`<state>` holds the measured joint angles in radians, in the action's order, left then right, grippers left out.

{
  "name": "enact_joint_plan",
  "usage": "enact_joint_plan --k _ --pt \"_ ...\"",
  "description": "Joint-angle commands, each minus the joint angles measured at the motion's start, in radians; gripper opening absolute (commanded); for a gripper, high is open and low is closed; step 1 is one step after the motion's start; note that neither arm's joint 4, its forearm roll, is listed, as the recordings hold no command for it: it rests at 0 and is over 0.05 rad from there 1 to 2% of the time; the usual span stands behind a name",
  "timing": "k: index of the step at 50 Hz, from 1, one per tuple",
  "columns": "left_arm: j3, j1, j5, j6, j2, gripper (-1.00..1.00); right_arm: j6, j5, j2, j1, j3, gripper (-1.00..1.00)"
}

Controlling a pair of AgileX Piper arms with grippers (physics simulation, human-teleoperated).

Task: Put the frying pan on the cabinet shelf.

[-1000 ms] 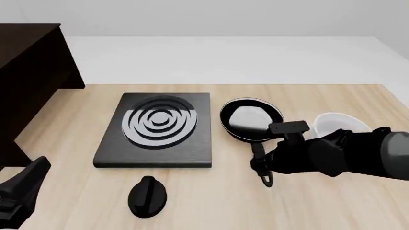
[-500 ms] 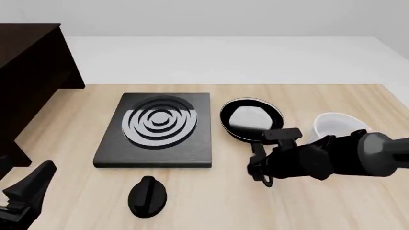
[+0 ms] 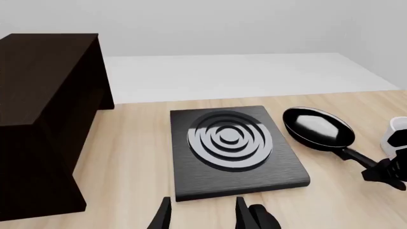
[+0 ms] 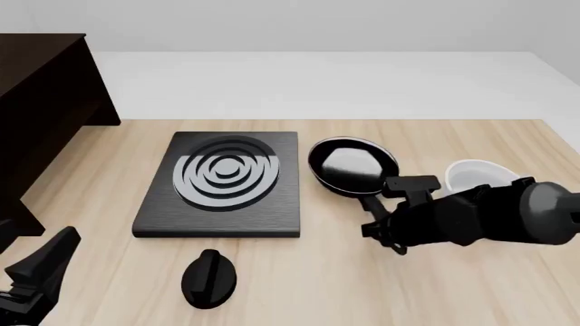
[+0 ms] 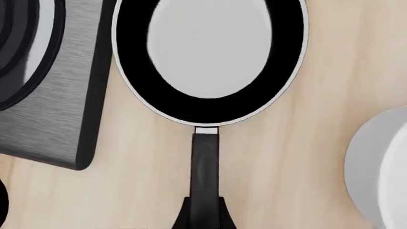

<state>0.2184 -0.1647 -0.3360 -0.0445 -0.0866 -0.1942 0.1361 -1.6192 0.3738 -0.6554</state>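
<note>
Frying pan [image 4: 352,166] just beside stove plate [image 4: 222,183] edge; right gripper [image 4: 385,227] pinching handle; left gripper [image 3: 202,220] spread

Right gripper [image 4: 388,234] low over table; left gripper [image 3: 200,217] parted, idle.

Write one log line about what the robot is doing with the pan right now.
stage: grasp | right end effector: shut on frying pan handle | pan: on table, beside stove plate | left end effector: open, idle | cabinet: not reached

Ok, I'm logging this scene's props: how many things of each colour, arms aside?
Black: 3: frying pan, stove plate, knob-like piece
White: 1: pot
Dark brown: 1: cabinet
Total: 5
</note>
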Motion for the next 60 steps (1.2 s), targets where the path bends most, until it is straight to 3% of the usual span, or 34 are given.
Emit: enact_joint_plan --k 1,6,19,23,25,30,42,49,54,57,60 --pt "0.005 0.003 -0.001 0.004 0.002 1.00 0.035 0.059 0.087 -0.036 -0.049 -1.00" --pt "0.002 0.002 0.005 0.003 0.001 1.00 0.032 0.077 0.140 -0.059 -0.064 -1.00" --pt "0.007 -0.005 -0.005 0.004 0.010 1.00 0.104 0.167 0.294 -0.098 -0.153 -1.00" --pt "0.016 -0.007 -0.012 0.003 0.011 1.00 0.143 0.172 0.315 -0.096 -0.171 -1.00" --pt "0.020 -0.007 -0.016 0.003 0.012 1.00 0.129 0.166 0.335 -0.089 -0.180 -1.00" --pt "0.022 -0.009 -0.018 0.005 0.013 1.00 0.176 0.152 0.362 -0.086 -0.196 -1.00" --pt "0.050 -0.032 -0.028 -0.031 0.022 1.00 0.215 0.159 0.371 -0.019 -0.256 -1.00" --pt "0.113 -0.020 -0.023 -0.155 -0.023 1.00 0.216 0.191 0.350 0.041 -0.329 -1.00" --pt "0.153 -0.006 0.011 -0.179 -0.083 1.00 0.229 0.203 0.315 0.086 -0.388 -1.00" --pt "0.179 -0.009 -0.007 -0.292 -0.089 1.00 0.229 0.219 0.289 0.111 -0.441 -1.00" --pt "0.184 -0.035 -0.003 -0.346 -0.100 1.00 0.233 0.228 0.268 0.137 -0.484 -1.00"
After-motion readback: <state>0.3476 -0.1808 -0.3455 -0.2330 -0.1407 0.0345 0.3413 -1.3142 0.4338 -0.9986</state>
